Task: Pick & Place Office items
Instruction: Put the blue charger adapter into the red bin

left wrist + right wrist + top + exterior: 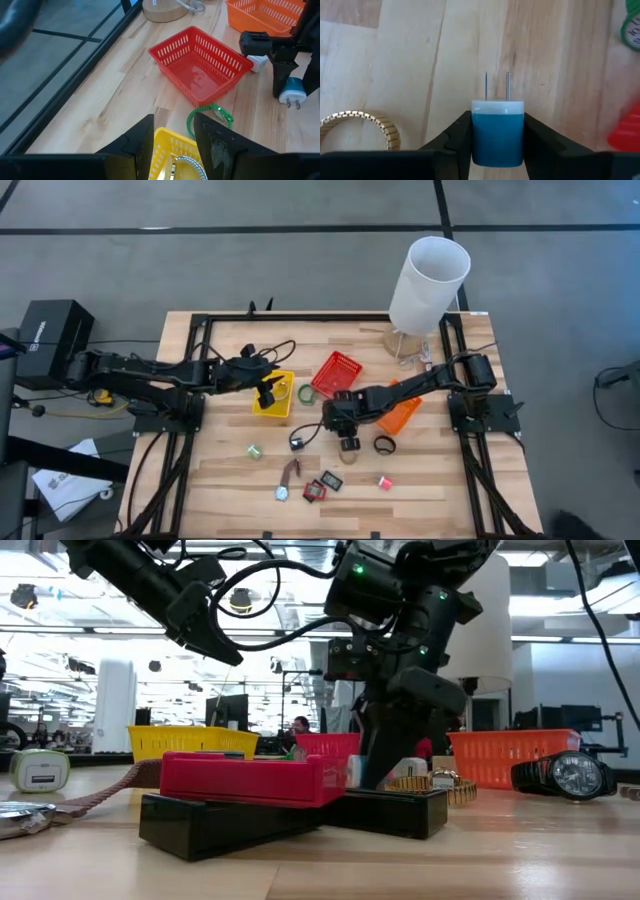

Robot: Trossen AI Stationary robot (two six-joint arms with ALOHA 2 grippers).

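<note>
A blue charger plug with a white prong end sits between the fingers of my right gripper at mid-table, near the red basket; it also shows in the left wrist view as the plug. A gold watch band lies on the wood just beside it. My left gripper hangs open over the yellow basket, nothing between its fingers. A green ring lies between the yellow and red baskets. My right gripper pinches the plug's two blue side faces between its two fingers. The fingers slant steeply down from the table's right side. The plug's white end and two prongs point away past the fingertips, toward the wood. Whether it rests on the table I cannot tell.
The orange basket sits under the right arm. A tall white cylinder stands at the far right. Loose on the near half lie a black watch, red-black squares, a pink bit, a brown strap and a small green piece.
</note>
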